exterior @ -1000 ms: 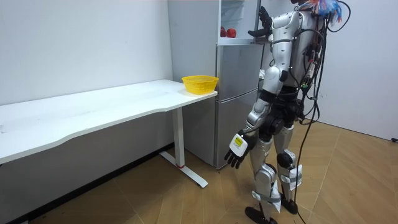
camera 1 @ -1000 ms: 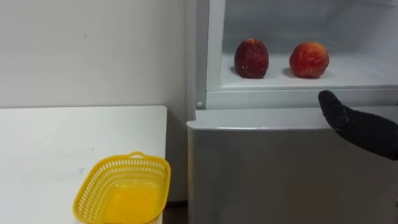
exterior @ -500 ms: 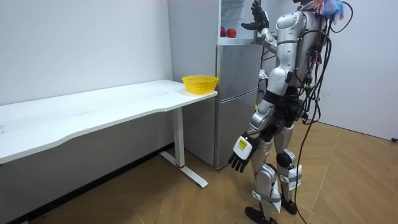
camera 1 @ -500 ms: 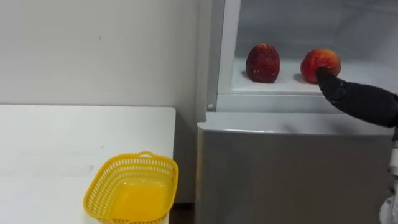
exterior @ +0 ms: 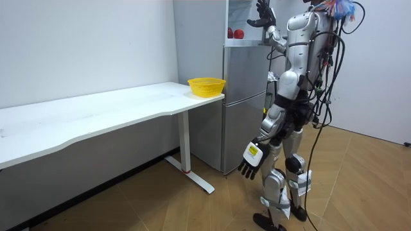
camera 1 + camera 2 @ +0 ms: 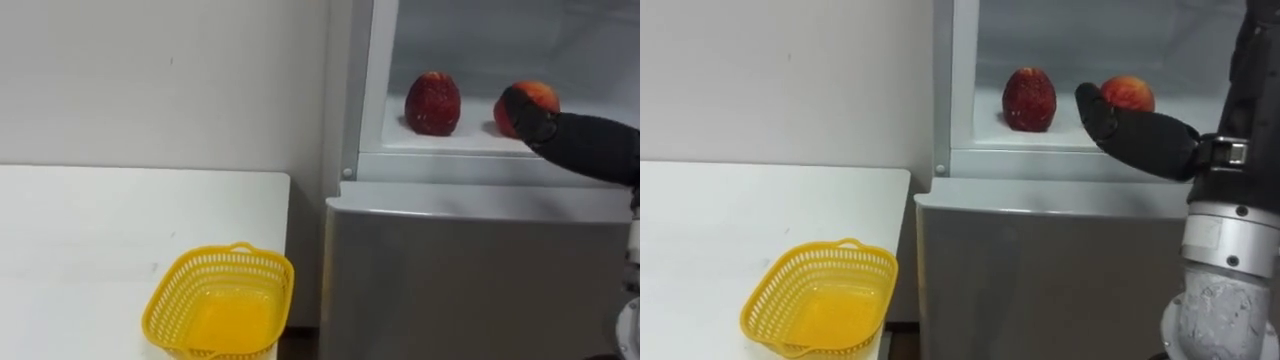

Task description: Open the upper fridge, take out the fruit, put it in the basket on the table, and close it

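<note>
The robot stands at the fridge (image 6: 480,280), right arm raised into its open upper compartment; the right hand (image 6: 1137,135), fingers stretched out and holding nothing, sits in front of the orange-red fruit (image 6: 540,94) on the shelf (image 6: 460,141), whether touching I cannot tell; a dark red fruit (image 6: 432,103) stands near it, to the left; the left hand (image 5: 249,159) hangs relaxed by the thigh; a yellow basket (image 6: 168,300) rests on the tabletop (image 6: 90,220) corner.

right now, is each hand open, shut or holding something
Left hand: open, empty, hanging by the thigh.
Right hand: open, up in the upper fridge in front of the lighter red fruit, holding nothing.
</note>
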